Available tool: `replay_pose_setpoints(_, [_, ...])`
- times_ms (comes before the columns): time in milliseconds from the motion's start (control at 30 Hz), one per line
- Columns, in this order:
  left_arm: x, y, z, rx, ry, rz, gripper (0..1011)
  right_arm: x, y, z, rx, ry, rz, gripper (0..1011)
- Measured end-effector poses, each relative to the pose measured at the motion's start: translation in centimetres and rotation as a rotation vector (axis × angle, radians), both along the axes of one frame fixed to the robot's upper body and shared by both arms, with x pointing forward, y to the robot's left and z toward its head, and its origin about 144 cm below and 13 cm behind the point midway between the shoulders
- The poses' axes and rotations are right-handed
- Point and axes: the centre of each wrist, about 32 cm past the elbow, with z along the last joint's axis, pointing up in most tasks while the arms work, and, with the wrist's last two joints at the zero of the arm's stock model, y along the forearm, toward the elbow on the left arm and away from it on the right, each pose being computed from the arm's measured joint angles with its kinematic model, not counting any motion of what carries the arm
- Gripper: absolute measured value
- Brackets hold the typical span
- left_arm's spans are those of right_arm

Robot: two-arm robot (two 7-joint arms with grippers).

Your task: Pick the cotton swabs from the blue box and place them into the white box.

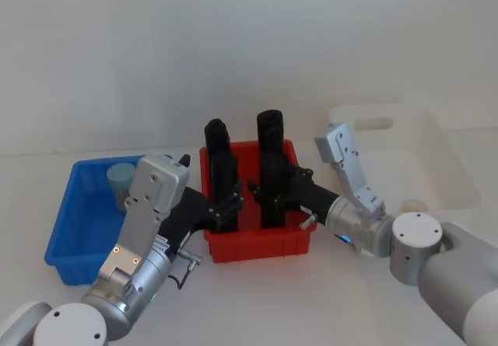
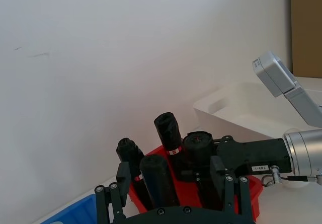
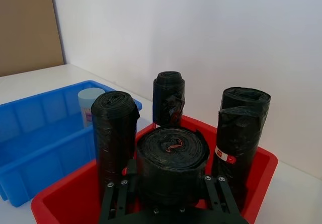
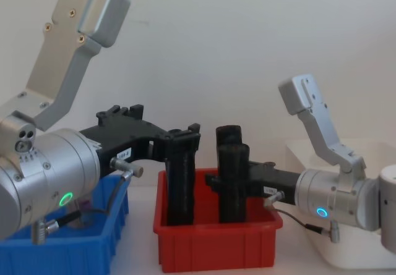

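left tool [image 1: 230,204] open around black roll [image 1: 224,176] | right tool [image 1: 263,194] clamped on another black roll [image 1: 274,181] | both in red bin [image 1: 257,243]

One cotton swabs jar [image 1: 120,181], pale-lidded and upright, stands in the blue box [image 1: 66,229]; the white box [image 1: 436,171] sits well apart.

A: The red bin [image 1: 257,245] and the blue box [image 1: 74,229] look like smooth, slightly glossy plastic.
B: The black rolls [image 3: 171,166] are crinkled plastic film; the white box [image 1: 436,167] looks matt, the desk [image 1: 311,299] smooth.
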Motion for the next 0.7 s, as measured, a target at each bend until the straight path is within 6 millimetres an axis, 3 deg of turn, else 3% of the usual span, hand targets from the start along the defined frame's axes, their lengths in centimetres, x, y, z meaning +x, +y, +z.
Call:
replay_pose_setpoints(233, [0.0,0.0,0.0,0.0,0.0,0.0,1004,0.23,0.03,0.11,0.003,-0.011,-0.001,499])
replay_pose_setpoints(700, [0.0,0.0,0.0,0.0,0.0,0.0,1004,0.61,-0.49,0.95,0.063,-0.082,-0.022,443])
